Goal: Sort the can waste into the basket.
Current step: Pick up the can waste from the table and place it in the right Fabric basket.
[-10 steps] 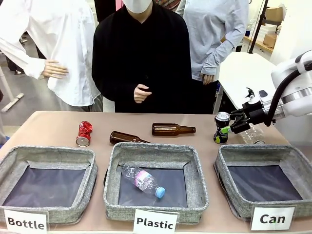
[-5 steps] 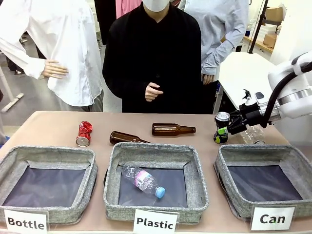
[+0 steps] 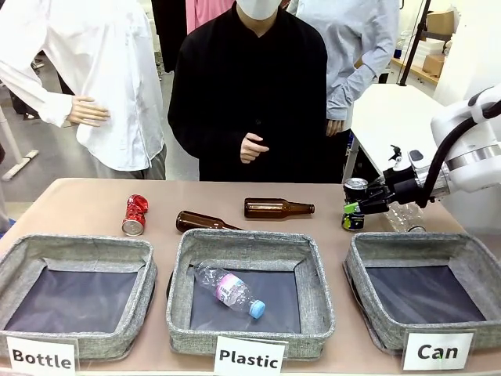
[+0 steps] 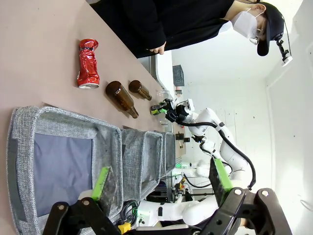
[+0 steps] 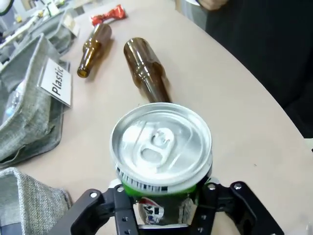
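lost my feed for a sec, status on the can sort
Left gripper jaws open. Right gripper jaws shut on dark can, just beyond Can basket. Red can lying far left. Clear plastic bottle beside the grip.

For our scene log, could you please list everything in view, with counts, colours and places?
bins: three, grey, near edge: Bottle bin, Plastic bin, Can bin.
dark can: one, silver top, gripped behind Can bin.
red can: one, dented, lying far left.
glass bottles: two, brown, lying behind Plastic bin.
plastic bottles: two, clear; one in Plastic bin, one at far right.
table: one, tan.
person: one, black top, far side.
left gripper: black, green pads, open, by Bottle bin.
right gripper: black, shut on dark can.
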### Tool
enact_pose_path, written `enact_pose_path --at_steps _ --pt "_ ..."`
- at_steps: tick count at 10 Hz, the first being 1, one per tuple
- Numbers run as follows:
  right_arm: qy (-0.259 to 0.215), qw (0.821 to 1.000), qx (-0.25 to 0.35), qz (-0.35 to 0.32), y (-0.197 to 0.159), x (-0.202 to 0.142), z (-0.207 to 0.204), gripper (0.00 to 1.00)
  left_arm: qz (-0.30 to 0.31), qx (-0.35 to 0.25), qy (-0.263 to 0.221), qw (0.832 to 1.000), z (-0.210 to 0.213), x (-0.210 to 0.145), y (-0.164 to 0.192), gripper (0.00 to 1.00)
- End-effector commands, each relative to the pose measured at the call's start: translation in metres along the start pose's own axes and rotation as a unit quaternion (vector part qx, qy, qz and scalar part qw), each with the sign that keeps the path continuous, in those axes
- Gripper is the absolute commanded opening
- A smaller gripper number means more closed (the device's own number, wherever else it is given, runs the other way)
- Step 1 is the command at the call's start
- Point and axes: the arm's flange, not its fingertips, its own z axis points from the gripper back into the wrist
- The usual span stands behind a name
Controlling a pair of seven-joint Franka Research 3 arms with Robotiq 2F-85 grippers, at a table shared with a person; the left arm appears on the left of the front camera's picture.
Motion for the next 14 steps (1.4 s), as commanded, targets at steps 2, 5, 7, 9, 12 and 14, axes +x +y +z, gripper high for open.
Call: enact_pose_path --at_steps 2,5,7,9,12,14 --pt "-0.023 1.000 -0.004 -0.018 -0.008 0.007 0.002 0.00 -0.012 -0.004 0.003 1.000 0.001 -0.001 0.000 1.00" --pt "-0.052 0.998 -0.003 0.022 0.021 0.045 0.027 0.00 -0.012 -0.004 0.003 1.000 0.001 -0.001 0.000 1.00" --pt "-0.038 0.998 0.019 0.056 0.065 0.093 0.060 0.00 -0.012 -0.004 0.003 1.000 0.001 -0.001 0.000 1.00" --pt "0.053 0.995 0.063 0.048 0.123 0.117 0.086 0.00 -0.012 -0.004 0.003 1.000 0.001 -0.001 0.000 1.00" --pt "0.238 0.955 0.163 0.070 0.205 0.097 0.116 0.00 -0.012 -0.004 0.003 1.000 0.001 -0.001 0.000 1.00" --pt "0.342 0.911 0.209 0.099 0.234 0.072 0.128 0.00 -0.012 -0.004 0.003 1.000 0.001 -0.001 0.000 1.00"
